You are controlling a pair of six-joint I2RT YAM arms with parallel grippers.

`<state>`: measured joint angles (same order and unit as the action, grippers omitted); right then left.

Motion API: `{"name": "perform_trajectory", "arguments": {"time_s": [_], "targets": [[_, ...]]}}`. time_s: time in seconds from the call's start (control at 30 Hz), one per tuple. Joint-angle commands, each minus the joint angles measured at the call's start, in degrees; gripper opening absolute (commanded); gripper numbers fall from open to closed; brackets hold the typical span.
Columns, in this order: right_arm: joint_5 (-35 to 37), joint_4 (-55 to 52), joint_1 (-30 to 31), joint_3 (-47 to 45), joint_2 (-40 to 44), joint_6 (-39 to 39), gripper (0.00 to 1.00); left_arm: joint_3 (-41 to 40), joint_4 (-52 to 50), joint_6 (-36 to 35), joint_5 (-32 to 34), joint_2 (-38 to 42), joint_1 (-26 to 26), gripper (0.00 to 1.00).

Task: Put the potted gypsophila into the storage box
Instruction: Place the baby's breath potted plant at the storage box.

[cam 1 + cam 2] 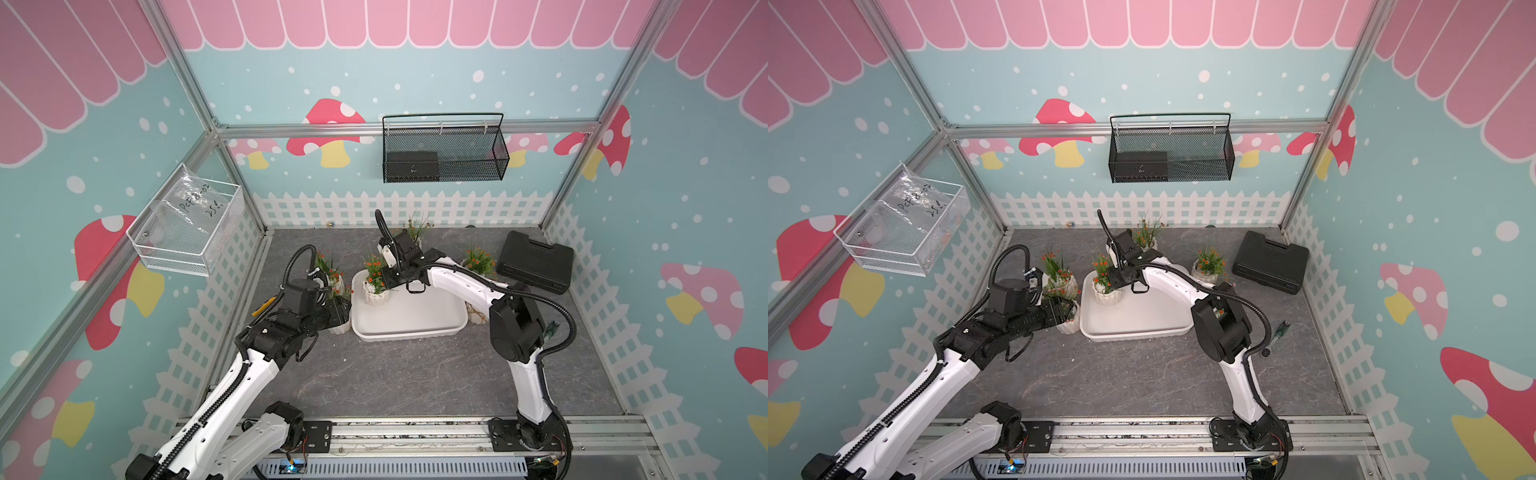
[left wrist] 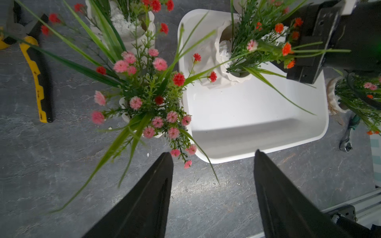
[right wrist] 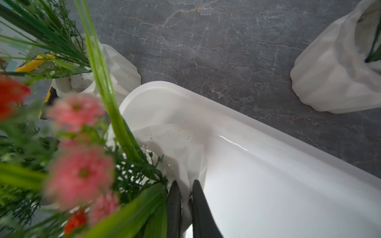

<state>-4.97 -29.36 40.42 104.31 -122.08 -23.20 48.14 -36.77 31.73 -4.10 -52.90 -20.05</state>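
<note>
Presently, the right gripper (image 3: 186, 184) pinches the rim of an upright pot (image 1: 376, 296) in the far-left corner of the box (image 1: 409, 334); the left gripper (image 2: 213, 153) gapes empty.

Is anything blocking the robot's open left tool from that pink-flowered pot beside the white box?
Nothing solid that I can see. The open left tool hovers near the pink-flowered pot; only that plant's own leaves and blossoms spread between them.
</note>
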Motion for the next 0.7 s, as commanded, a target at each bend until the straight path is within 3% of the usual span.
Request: {"name": "perform_trajectory", "arguments": {"time_s": [0.0,0.17,0.4,0.53,0.67], "targets": [[-1.0,3.8,0.1,2.4,-1.0,-2.5,0.0,0.0,-2.7,1.2,-0.1,0.7,1.1,0.64],[-1.4,5.1,0.4,3.2,-2.7,-3.3,0.01,0.1,-4.3,1.3,-1.9,1.4,3.6,0.64],[-2.2,5.2,0.6,4.4,-5.3,-3.6,0.07,1.3,-10.2,0.1,-5.1,4.7,13.1,0.66],[-2.3,5.3,0.5,4.4,-5.2,-3.6,0.2,0.8,-11.1,-0.4,-9.4,4.3,18.9,0.66],[-2.0,5.0,0.6,4.0,-3.7,-3.4,0.34,0.5,-11.1,-1.2,-10.5,3.3,21.3,0.66]]}}
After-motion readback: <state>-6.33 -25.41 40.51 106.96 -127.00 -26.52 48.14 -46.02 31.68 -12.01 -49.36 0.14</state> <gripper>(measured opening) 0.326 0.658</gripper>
